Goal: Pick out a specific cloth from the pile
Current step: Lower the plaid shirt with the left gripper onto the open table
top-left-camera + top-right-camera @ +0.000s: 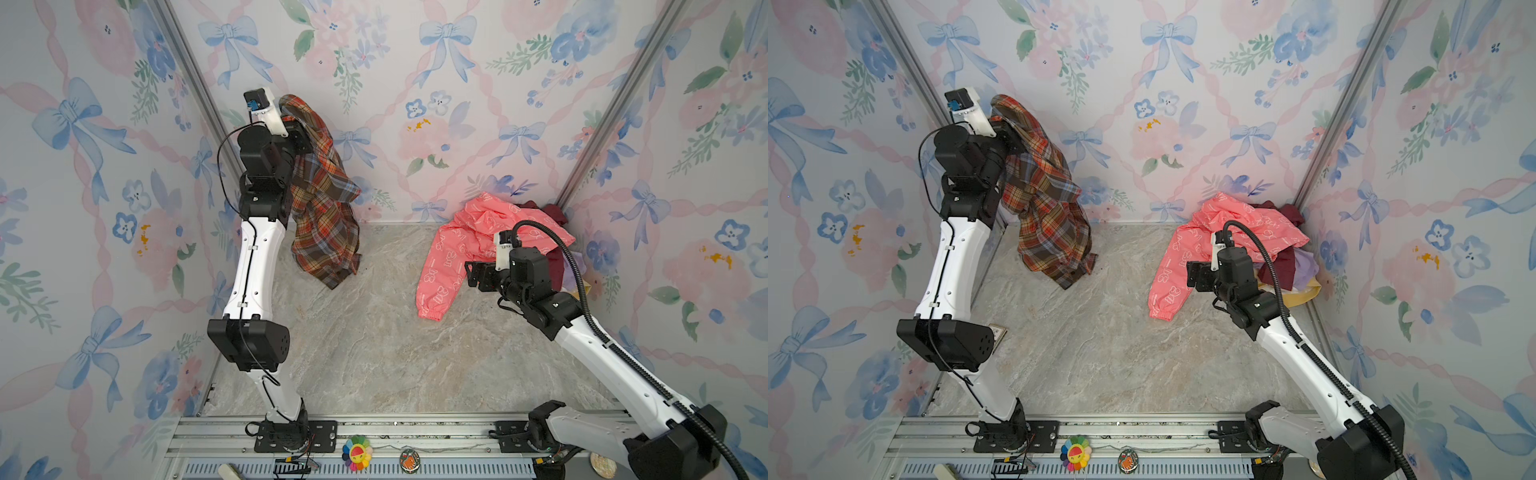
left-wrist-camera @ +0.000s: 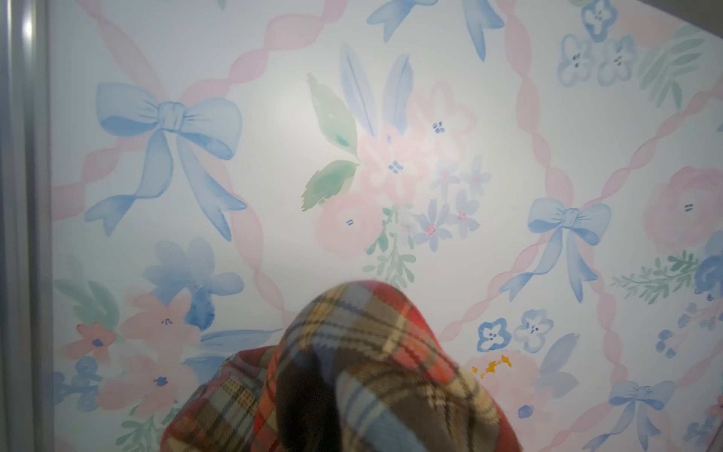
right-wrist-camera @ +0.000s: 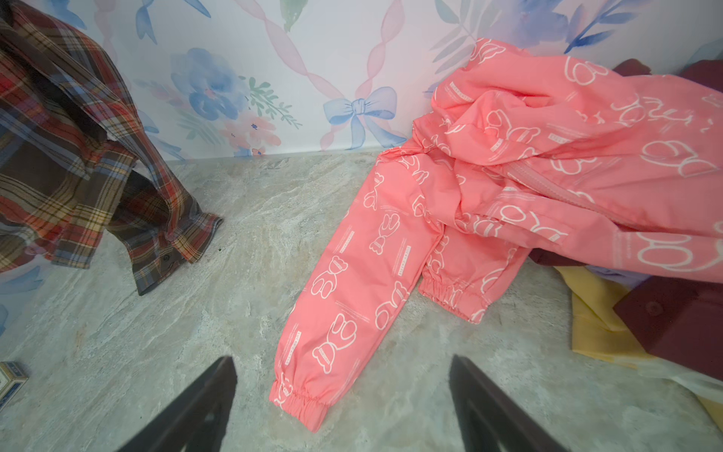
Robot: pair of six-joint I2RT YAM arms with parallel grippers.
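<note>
Top views both show the marble desk [image 1: 374, 353], mostly bare. The plaid cloth [image 1: 324, 216] hangs at the upper left of the frame, its lower end reaching about to the desk, well apart from the pile [image 1: 478, 224] at centre right. The left claw [image 1: 305, 135] is clamped tight on the cloth's top fold. The right claw [image 3: 344, 403] gapes wide and empty near the pink jacket [image 3: 547, 156]. I'd say the picking-out is nearly done. Next comes lowering the cloth onto bare desk and letting go.

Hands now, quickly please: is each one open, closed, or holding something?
Left hand: closed on the plaid cloth, raised high.
Right hand: open, holding nothing.
</note>
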